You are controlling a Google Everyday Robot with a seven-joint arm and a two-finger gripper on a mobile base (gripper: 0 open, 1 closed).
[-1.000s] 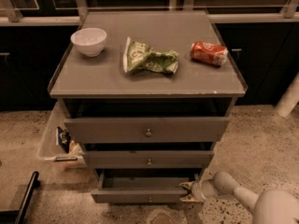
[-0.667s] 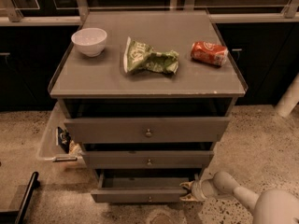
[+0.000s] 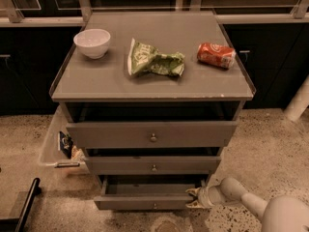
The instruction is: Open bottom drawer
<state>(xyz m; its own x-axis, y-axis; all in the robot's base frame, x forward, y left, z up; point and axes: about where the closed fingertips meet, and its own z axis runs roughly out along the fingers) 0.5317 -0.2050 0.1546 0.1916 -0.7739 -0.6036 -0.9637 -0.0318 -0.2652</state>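
Nothing has visibly shifted since a second ago: the bottom drawer stays pulled partway out, lowest of three grey fronts, below the middle drawer and the top drawer, both also ajar. The gripper sits low at the right end of the bottom drawer's front, against its corner; it is partly open, not closed on that edge. On the cabinet top: white bowl, crumpled green bag, red can lying on its side.
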